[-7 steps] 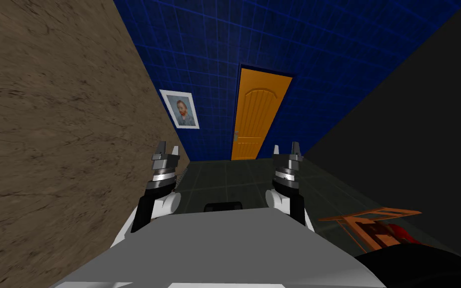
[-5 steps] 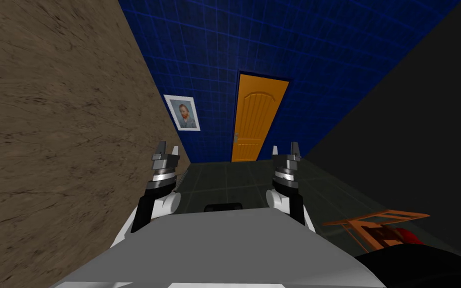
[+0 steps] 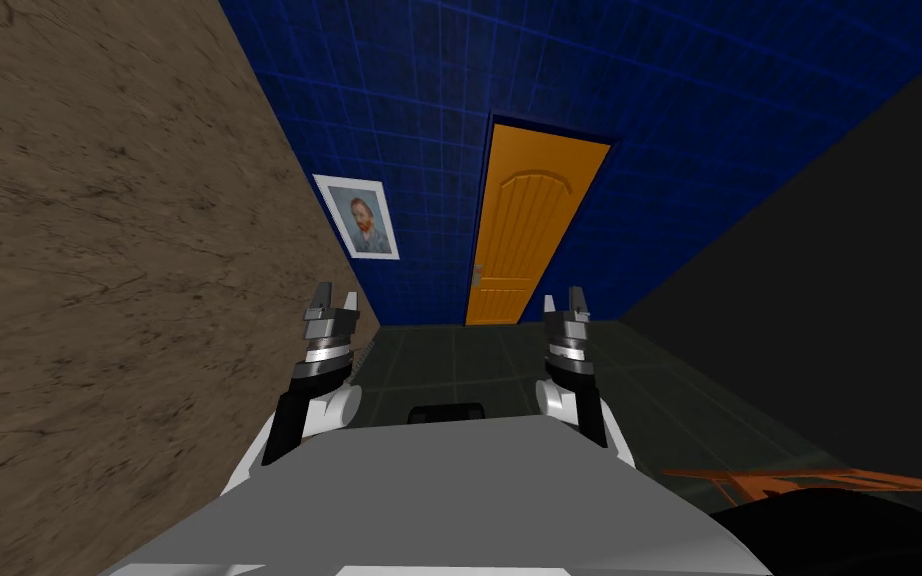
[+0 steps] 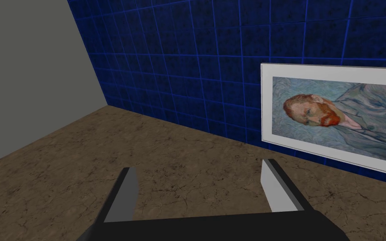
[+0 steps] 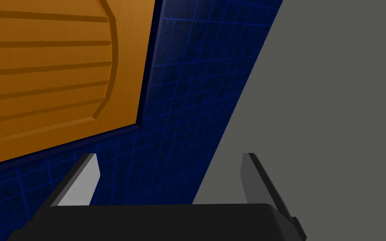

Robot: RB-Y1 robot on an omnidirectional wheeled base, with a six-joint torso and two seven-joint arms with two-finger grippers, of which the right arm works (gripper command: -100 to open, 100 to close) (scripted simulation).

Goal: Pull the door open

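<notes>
at the far end of a narrow corridor, set in a dark blue tiled wall (image 3: 399, 90), the orange wooden door with a raised arched panel (image 3: 534, 235) appears shut, flush within its dark frame. its small grey lever handle (image 3: 476, 275) sits on the door edge toward the robot's left, low on the leaf as seen from the head. a stretch of dark tiled floor (image 3: 469, 350) lies between the robot and the threshold, so the door is well apart from both arms. the left gripper (image 3: 336, 294) is raised beside the mottled brown side wall (image 3: 99, 250), fingers spread and holding nothing; its wrist camera faces the white-framed portrait of a red-bearded man (image 4: 334, 117) hung on the blue wall. the right gripper (image 3: 563, 296) is likewise raised with fingers parted and empty, and its wrist camera takes in a corner of the door's panel, the blue tiles and the plain dark grey wall (image 3: 829, 280) on the robot's right. an orange slatted frame (image 3: 809, 482) lies low at the right; what it is cannot be told. judged from this layout, the task is at the approach stage: no contact with the handle is made and no part of the pull is done. what is left is to close the distance, bring one gripper to the handle, clasp it, and draw the door toward the robot.
</notes>
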